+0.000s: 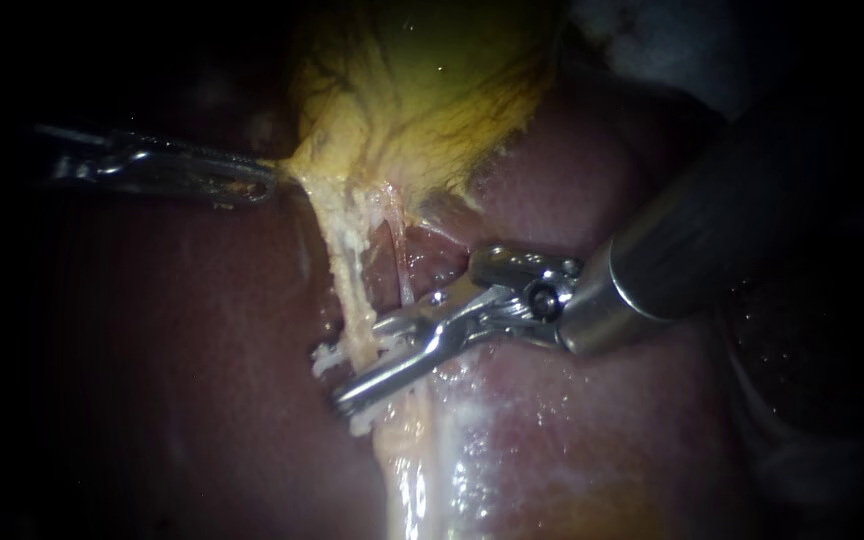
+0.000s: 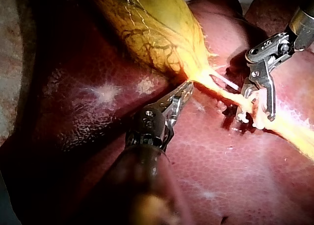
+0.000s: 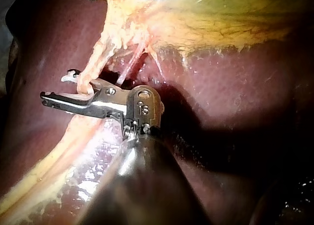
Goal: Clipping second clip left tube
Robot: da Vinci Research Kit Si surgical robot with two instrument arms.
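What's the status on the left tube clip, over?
Left instrument shut on gallbladder. Right instrument open, jaws astride left tube. One clip on tube beside them. Right tube close by.

- The reddish liver (image 1: 572, 420) fills nearly everything in sight, wet and glinting.
- A strong light pools on its middle; toward the liver's edges it all sinks into near-black shadow.
- Past the liver's far edge lies some pale crumpled material (image 1: 652, 40), too dim to name.
- Beyond another edge, a pale speckled surface (image 2: 12, 63) shows.
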